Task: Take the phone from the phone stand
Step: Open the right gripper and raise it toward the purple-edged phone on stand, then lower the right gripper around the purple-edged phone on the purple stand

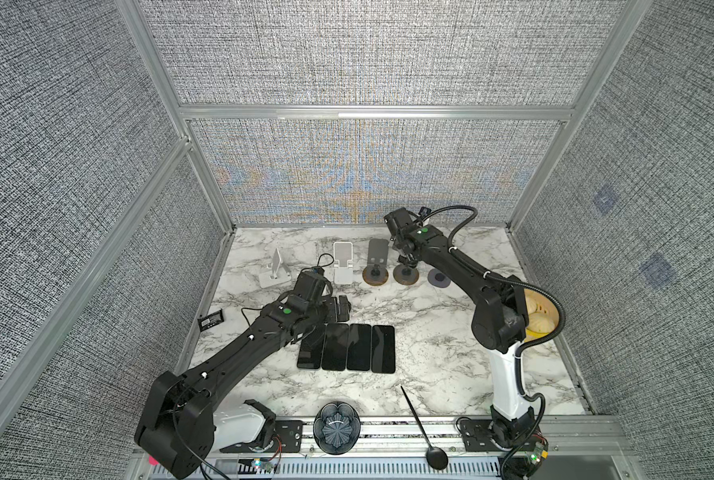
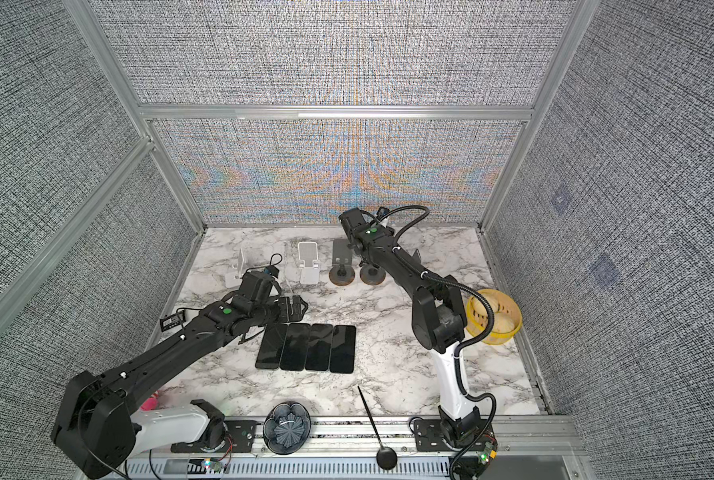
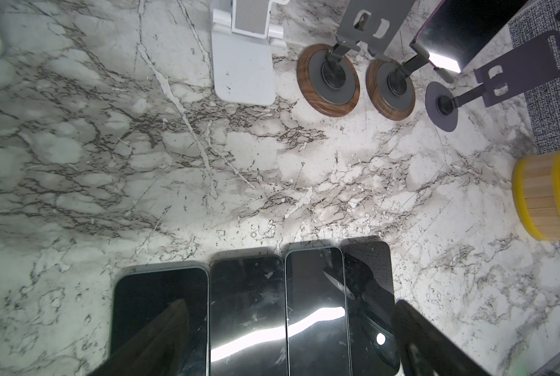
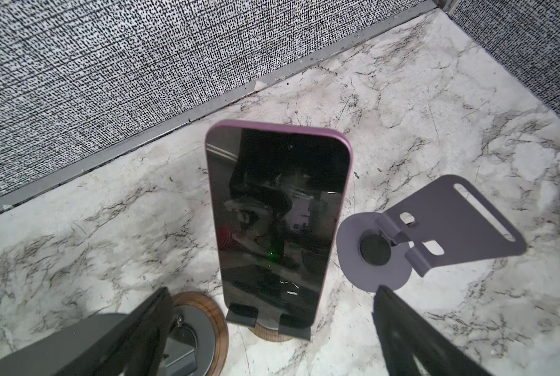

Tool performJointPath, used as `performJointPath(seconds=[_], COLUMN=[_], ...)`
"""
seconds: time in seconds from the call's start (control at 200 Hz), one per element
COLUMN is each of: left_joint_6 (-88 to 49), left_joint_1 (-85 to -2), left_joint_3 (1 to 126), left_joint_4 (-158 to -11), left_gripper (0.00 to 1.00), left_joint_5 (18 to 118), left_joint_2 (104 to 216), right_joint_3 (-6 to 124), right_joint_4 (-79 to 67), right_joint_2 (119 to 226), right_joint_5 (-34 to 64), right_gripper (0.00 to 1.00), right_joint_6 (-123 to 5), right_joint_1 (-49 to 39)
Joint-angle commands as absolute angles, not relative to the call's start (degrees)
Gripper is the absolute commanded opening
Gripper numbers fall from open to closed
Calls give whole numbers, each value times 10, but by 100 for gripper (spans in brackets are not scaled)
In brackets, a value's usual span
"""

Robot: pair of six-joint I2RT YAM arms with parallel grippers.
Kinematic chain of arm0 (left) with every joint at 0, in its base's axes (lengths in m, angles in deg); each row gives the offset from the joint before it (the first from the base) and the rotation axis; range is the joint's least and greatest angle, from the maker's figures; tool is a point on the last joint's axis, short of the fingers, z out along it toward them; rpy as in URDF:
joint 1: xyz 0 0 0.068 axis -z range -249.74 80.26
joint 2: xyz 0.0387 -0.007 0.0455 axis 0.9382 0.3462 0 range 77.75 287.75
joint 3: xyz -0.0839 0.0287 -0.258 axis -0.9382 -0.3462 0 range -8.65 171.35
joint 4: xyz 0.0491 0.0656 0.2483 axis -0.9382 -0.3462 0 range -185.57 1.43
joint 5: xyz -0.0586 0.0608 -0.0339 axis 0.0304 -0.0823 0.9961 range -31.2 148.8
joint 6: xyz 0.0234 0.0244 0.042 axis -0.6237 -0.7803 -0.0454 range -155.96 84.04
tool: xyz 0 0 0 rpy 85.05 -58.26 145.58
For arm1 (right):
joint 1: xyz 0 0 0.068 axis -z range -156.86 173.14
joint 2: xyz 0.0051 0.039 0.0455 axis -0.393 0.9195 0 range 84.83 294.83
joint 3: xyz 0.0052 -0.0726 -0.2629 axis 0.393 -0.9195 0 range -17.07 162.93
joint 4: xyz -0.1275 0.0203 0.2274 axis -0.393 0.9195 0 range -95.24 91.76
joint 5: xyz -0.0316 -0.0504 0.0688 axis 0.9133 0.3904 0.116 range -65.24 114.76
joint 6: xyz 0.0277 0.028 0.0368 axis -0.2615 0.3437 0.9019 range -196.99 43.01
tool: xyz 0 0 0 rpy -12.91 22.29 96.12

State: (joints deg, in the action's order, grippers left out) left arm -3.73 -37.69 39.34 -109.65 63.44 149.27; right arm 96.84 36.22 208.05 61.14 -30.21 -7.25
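Gaping wide, your right end effector [image 4: 272, 294] faces the purple-edged black phone [image 4: 277, 211] on its wood-rimmed grey stand [image 4: 243, 317]. Your left end effector [image 3: 290, 302] gapes too.

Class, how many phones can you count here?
5. Four phones lie flat in a central row; one purple phone stands in the wood-based stand behind. More may be hidden.
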Motion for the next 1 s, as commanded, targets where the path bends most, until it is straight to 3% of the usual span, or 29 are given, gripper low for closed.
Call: performJointPath(seconds=[0.0,0.995], left_joint_6=[-32,-35], left_joint_1=[-378,-378], left_joint_3=[390,388], left_joint_4=[-1087,-1076], left_gripper=[98,98], left_joint_5=[634,632], left_joint_2=[1490,1498], right_joint_3=[992,1075], right_joint_4=[390,417], right_joint_2=[2095,2174], right_joint_5=[629,616], right_gripper=[96,96], right_joint_6=[-295,-303], right_joint_1=[-70,-43])
